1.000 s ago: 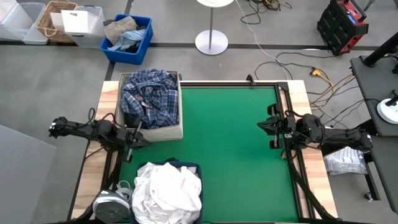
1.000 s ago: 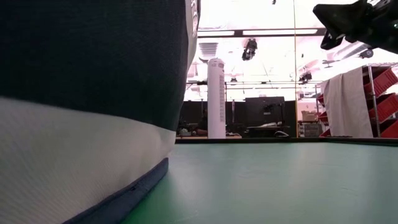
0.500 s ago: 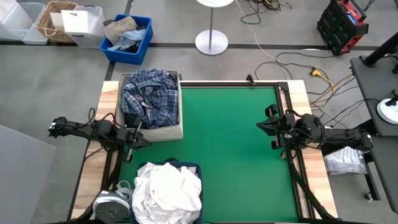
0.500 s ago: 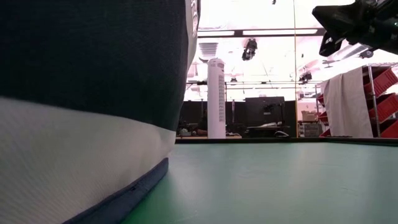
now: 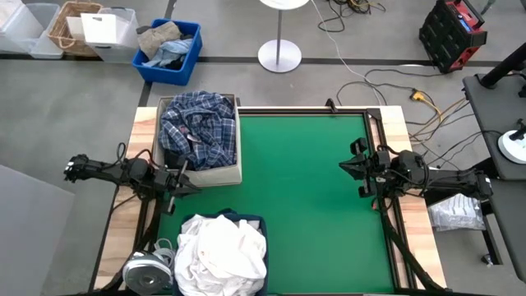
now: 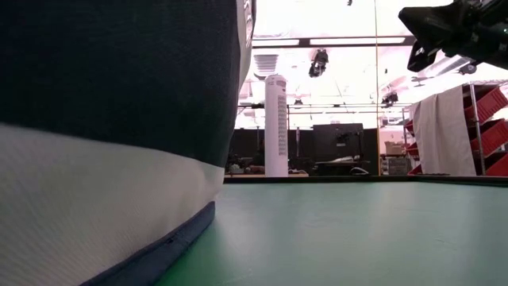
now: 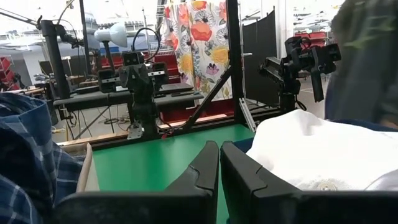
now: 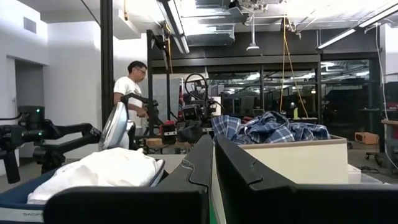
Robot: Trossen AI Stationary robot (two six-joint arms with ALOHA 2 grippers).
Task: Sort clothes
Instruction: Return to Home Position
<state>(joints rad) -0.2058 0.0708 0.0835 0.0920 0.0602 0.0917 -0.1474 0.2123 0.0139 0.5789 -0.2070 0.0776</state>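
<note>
A blue-and-white plaid shirt [image 5: 197,130] lies heaped in a tan box [image 5: 238,171] at the table's far left. White clothes [image 5: 222,248] are piled in a navy bin [image 5: 256,220] at the near left. My left gripper [image 5: 179,184] hovers shut between the box and the bin, at the table's left edge. In its wrist view the white pile [image 7: 311,149] and the plaid cloth [image 7: 25,168] flank its fingers [image 7: 239,177]. My right gripper [image 5: 347,168] hangs shut over the green mat's right edge and points toward the table's left. It shows high up in the low view [image 6: 429,36].
The green mat [image 5: 304,205] lies bare between the two arms. A grey desk lamp [image 5: 146,270] sits at the near left corner. On the floor beyond the table stand a blue bin with a cloth bundle [image 5: 168,45] and a small white pedestal table. A person [image 8: 130,87] stands beyond the table.
</note>
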